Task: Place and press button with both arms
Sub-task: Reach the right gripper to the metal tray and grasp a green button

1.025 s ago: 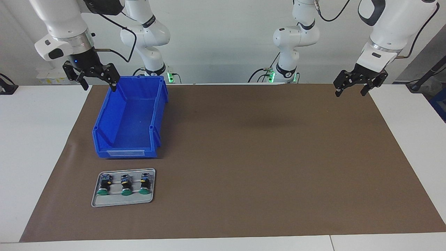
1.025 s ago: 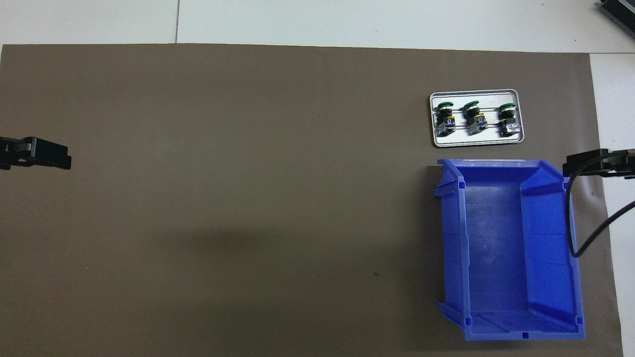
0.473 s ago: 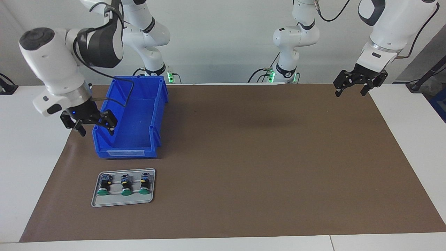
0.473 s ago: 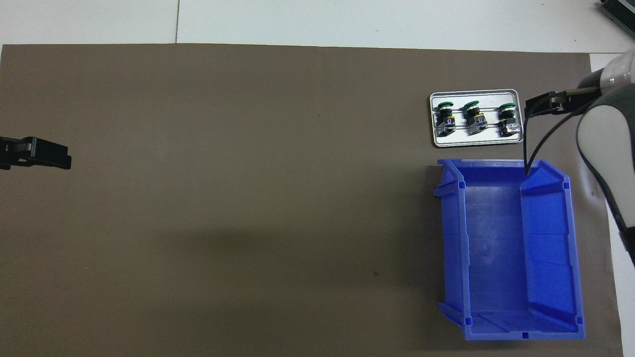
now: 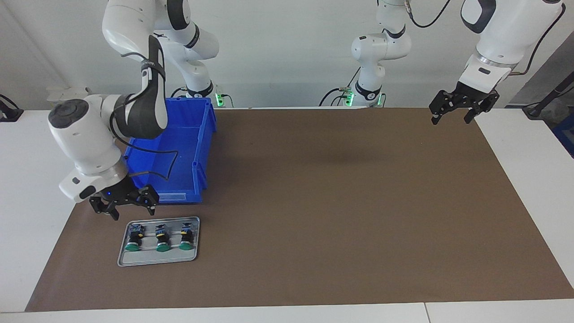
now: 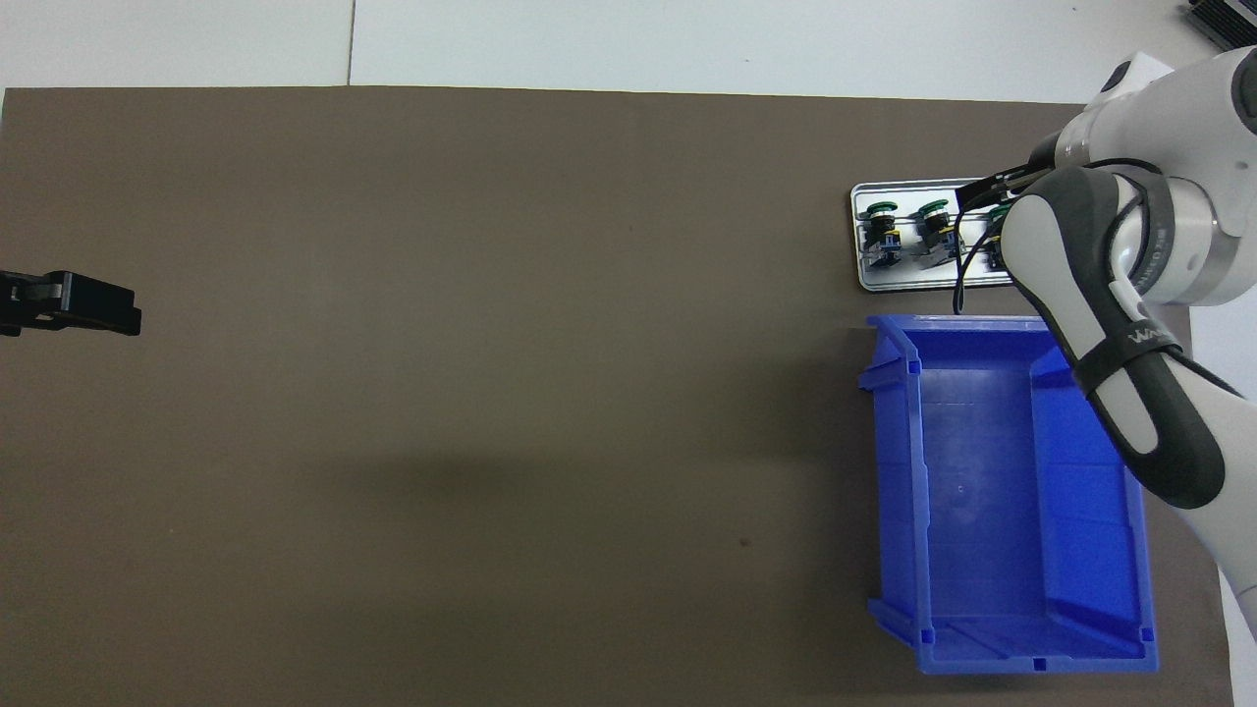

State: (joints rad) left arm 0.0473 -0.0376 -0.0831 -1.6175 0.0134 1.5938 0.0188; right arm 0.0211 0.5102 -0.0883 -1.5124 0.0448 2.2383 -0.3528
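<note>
Facing view: my right gripper hangs w/ fingers spread wide, nothing between them, over the mat just at the tray's robot-side edge, roughly 11 o'clock from the tray's middle. Three green-capped buttons lie in a row in that tray, caps pointing away from the robots. The middle button sits closest under the gripper; I'd guess that's my target, but no contact yet. Blue bin is empty, at 12 o'clock from the tray, nearer the robots. Left gripper waits at the left arm's end of the table, approx 2 o'clock of the mat, fingers wide, empty.

Overhead view: right arm's wrist covers the tray's end, so one button is mostly hidden; two show clearly. The right gripper itself I can partly make out. Left gripper's tip pokes in at 9 o'clock.

Progress, as I judge it: barely begun. Nothing picked, nothing placed, nothing pressed. Left to do: grasp, place, press.
</note>
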